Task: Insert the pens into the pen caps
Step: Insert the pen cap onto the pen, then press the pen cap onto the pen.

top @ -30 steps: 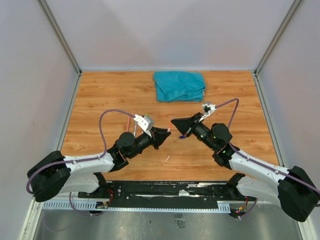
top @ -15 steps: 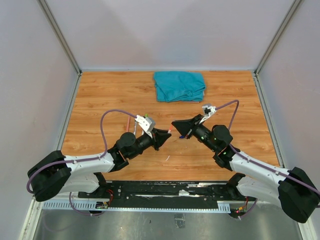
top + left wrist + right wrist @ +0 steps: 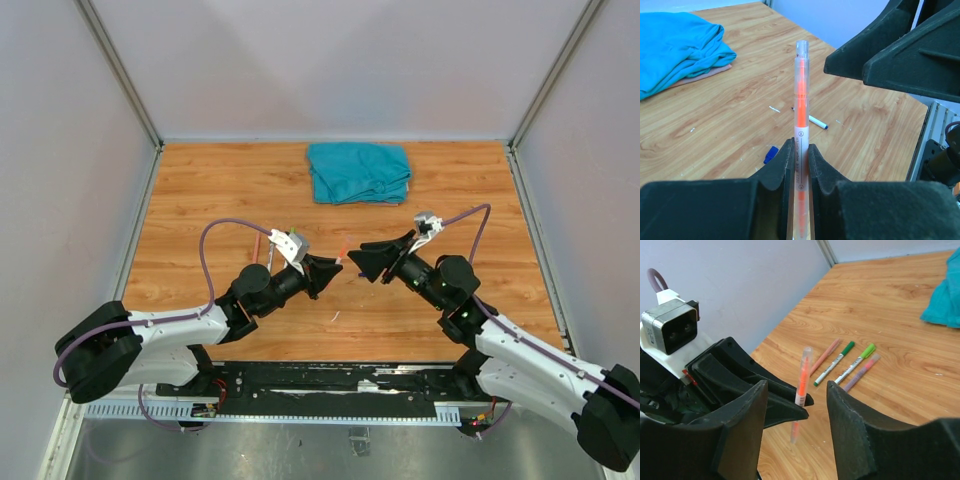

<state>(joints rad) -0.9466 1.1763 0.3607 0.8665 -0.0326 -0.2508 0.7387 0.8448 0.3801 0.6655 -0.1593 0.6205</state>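
Note:
My left gripper is shut on an orange pen with a pale barrel, which stands upright between its fingers with a clear cap on its top end. The same pen shows in the right wrist view and in the top view. My right gripper is open and empty, its fingers apart to the right of the pen without touching it. In the top view the left gripper and right gripper face each other tip to tip. A blue cap and a blue-tipped pen lie on the table.
Several pens lie side by side on the wood: salmon, dark green, light green and purple. A folded teal cloth lies at the back middle. Walls close the table on three sides.
My right gripper has opened and drawn back to the right, away from the top end of the orange pen. The left gripper has held still with the pen.

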